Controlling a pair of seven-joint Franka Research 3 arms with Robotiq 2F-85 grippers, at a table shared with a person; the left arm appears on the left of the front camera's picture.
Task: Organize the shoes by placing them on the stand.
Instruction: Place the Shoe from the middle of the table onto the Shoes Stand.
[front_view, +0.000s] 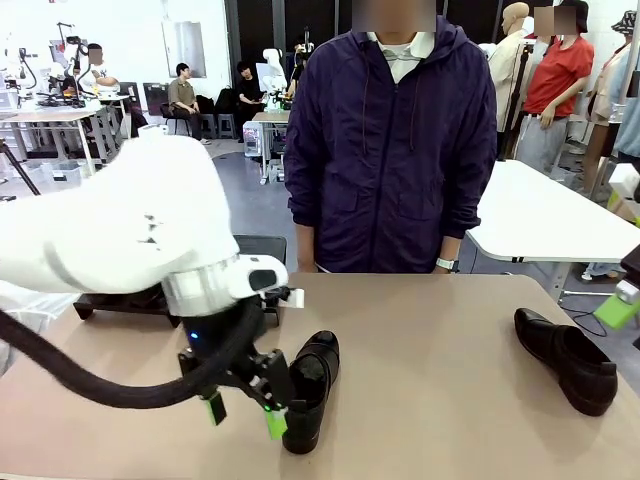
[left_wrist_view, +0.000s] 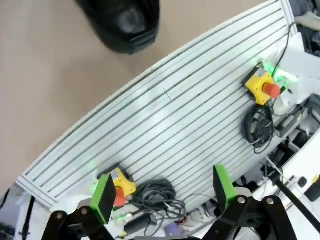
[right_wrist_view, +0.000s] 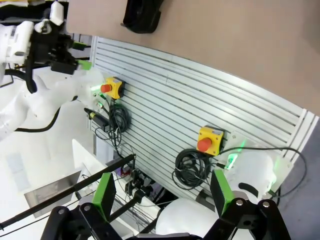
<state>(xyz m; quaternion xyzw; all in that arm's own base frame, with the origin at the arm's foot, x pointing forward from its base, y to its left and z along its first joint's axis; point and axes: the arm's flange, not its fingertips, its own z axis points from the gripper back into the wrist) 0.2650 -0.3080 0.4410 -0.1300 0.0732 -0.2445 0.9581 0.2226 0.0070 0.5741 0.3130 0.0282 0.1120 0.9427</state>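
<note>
At far left the stand (front_view: 100, 305) is mostly hidden behind the left arm (front_view: 100, 230); what it carries I cannot tell. The left gripper (front_view: 245, 412), jaws released, hangs just beside a shoe (front_view: 312, 385) on the table (front_view: 440, 400). A second shoe (front_view: 568, 362) lies well apart at right. The right gripper (right_wrist_view: 162, 194), also released and empty, faces a slatted panel (right_wrist_view: 200, 100) at the table's edge.

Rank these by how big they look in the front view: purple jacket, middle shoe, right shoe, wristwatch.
1. Purple jacket.
2. Right shoe and middle shoe: nearly alike. The middle one is nearer the camera and partly behind the left end effector, so unranked.
3. Wristwatch.
</note>
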